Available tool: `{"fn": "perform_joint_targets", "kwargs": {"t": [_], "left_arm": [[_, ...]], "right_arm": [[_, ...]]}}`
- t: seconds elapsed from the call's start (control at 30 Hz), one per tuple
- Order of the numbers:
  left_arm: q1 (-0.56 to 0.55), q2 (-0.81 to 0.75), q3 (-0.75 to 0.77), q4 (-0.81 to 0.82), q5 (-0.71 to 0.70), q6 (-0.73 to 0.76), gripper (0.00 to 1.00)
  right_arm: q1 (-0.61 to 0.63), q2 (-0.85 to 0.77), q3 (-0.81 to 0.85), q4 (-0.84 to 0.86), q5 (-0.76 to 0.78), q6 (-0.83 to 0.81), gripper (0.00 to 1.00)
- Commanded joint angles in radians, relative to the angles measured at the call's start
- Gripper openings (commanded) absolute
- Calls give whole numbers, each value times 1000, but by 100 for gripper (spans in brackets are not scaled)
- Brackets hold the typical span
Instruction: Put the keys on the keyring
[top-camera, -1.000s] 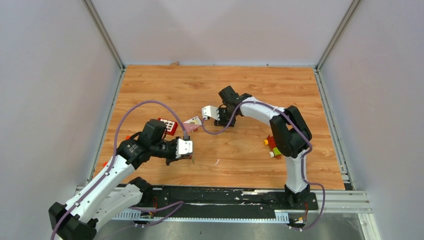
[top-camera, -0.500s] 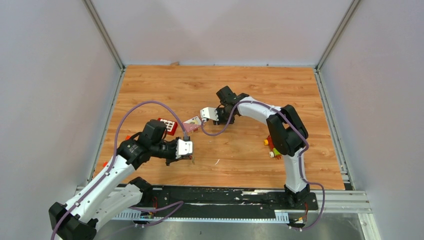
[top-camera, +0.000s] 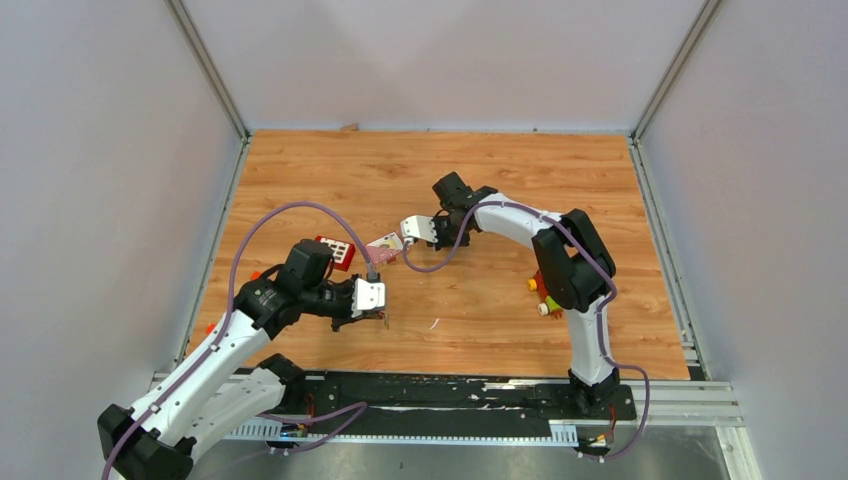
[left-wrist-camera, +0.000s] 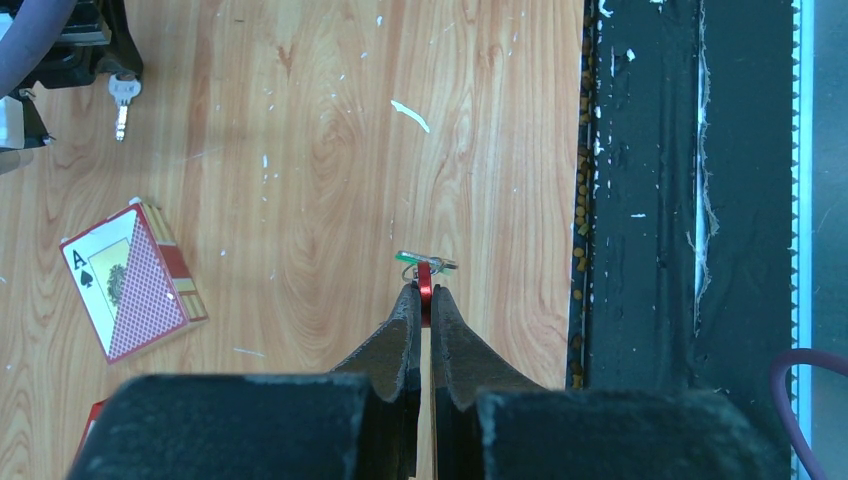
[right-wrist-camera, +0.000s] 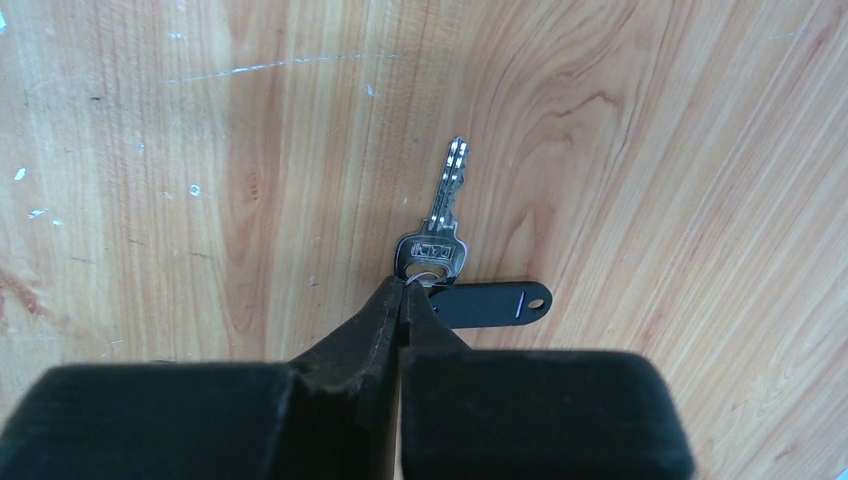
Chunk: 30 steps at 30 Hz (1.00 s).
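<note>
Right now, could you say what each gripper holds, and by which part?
The left gripper pinches the red keyring by its near edge; the right gripper is closed at the thin wire ring that joins the silver key to the black tag.

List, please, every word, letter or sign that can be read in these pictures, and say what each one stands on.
"A" above a spade sign: on the playing-card pack.
Stamped letters on the head of the silver key: too blurred to read.
Black tag: one short white stroke, no word.
Red box: white squares only, too small to read.
</note>
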<state>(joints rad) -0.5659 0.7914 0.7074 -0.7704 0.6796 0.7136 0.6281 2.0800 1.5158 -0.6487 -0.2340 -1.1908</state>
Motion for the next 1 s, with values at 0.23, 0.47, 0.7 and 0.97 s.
{"fn": "perform_joint_targets", "kwargs": {"t": [0.23,0.47,0.7,0.97], "left_arm": [[5,-18,-3,3,22,26,0],[5,-6,-2,14,35,37,0],[5,4,8,19,43,38,0],[5,-28,-5,15,28,32,0]], "right_arm": [[-2,-144,-63,-86,-136,141,0],[-30,-210,-136,-153,-340,304,0],[-37,-216,-160,-99,-317,363,12],[-35,-188,-114,-15,-157,295,47]]}}
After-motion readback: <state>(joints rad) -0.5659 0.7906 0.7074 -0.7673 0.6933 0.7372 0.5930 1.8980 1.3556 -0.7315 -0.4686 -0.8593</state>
